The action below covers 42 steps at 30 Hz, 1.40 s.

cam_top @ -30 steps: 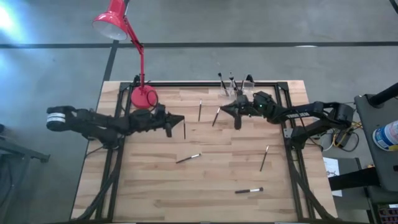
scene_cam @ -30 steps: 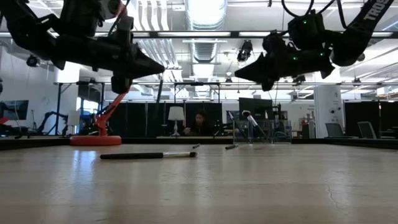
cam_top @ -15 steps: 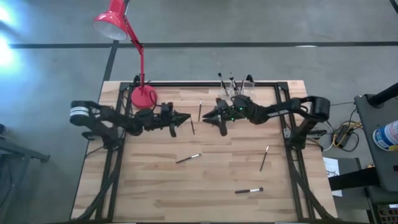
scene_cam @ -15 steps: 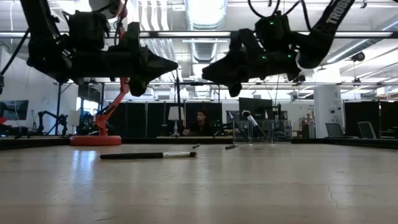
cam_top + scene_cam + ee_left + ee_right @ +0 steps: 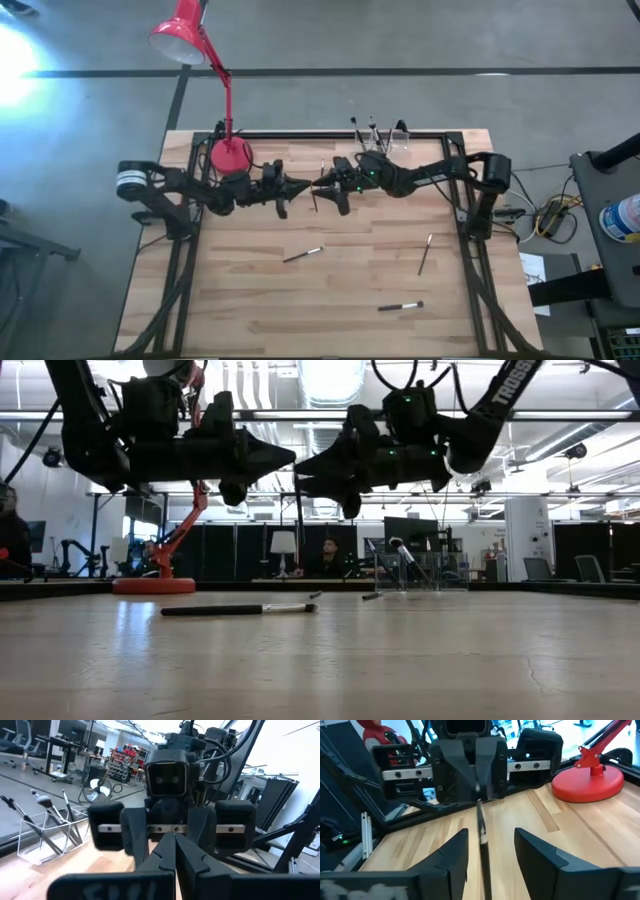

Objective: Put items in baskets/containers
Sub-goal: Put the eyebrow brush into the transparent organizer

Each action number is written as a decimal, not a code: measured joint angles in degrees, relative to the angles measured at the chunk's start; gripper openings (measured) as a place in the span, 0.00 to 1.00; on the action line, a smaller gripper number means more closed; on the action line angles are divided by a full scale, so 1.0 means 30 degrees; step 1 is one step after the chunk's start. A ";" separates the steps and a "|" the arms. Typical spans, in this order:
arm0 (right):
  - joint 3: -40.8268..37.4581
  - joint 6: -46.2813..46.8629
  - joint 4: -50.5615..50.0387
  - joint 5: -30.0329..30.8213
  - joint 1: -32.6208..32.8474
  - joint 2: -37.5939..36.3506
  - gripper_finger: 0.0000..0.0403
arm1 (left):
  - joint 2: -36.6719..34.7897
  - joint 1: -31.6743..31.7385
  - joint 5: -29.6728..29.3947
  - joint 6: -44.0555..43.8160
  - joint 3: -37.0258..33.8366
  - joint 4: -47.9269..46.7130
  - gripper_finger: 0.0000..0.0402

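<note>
The left gripper (image 5: 479, 795) is pinched shut on a thin, dark-handled makeup brush (image 5: 481, 827) with a silvery ferrule, which hangs downward from its tips above the table's far middle. The right gripper (image 5: 490, 836) faces it nose to nose, its fingers spread with the makeup brush between them but apparently not touching it.

This looks like a hand-over, and the risks sit there. If the left gripper lets go before the right has closed, the makeup brush drops to the wood and rolls. If the right gripper closes off-centre, the slim handle may twist or flick out. The two grippers are very near each other, so a small overshoot could knock them together.

The small clear plastic organiser (image 5: 385, 135) stands at the far edge, near the right arm, with several brushes upright in it. Five loose brushes (image 5: 302, 254) lie well apart on the pale wooden plank table (image 5: 250, 300). A red desk lamp (image 5: 231, 155) stands at the far left. Beyond is a lit workshop with desks, and a person (image 5: 322, 555) sits far behind.
</note>
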 joint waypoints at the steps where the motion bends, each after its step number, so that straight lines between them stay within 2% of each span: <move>1: 0.0212 -0.0017 0.0010 0.0002 0.0023 0.0174 0.37 | 0.0000 0.0007 0.0017 0.0071 0.0010 -0.0005 0.00; 7: 0.1101 -0.0147 0.0010 -0.0012 0.0168 0.0753 0.29 | 0.0000 0.0189 0.0018 0.0107 0.0042 -0.0068 0.00; 13: 0.1174 -0.0488 -0.0094 0.0029 0.0175 0.0769 0.09 | -0.0006 0.0508 0.0049 -0.0611 0.0048 -0.0065 0.00; 15: 0.1157 -0.0600 -0.0119 0.0032 0.0153 0.0713 0.05 | -0.0109 0.0553 0.0105 -0.1047 0.0089 -0.0148 0.00; 20: 0.1142 -0.0855 -0.0827 0.0174 0.0049 0.0328 0.04 | -0.1276 0.0790 0.1203 -0.1212 0.0086 -0.1066 0.05; 28: 0.1134 -0.3033 -0.5886 0.3936 -0.1380 -0.2462 0.04 | -0.3832 0.1020 0.1476 0.0496 -0.0357 -0.3931 0.10; 35: 0.1128 -0.4502 -0.9443 0.8689 -0.4485 -0.4519 0.04 | -0.4552 0.1013 0.1483 0.1101 -0.0949 -0.4028 0.10; 42: 0.1203 -0.4771 -0.9585 0.8963 -0.7800 -0.4373 0.03 | -0.4473 0.1013 0.1483 0.1314 -0.0956 -0.4134 0.10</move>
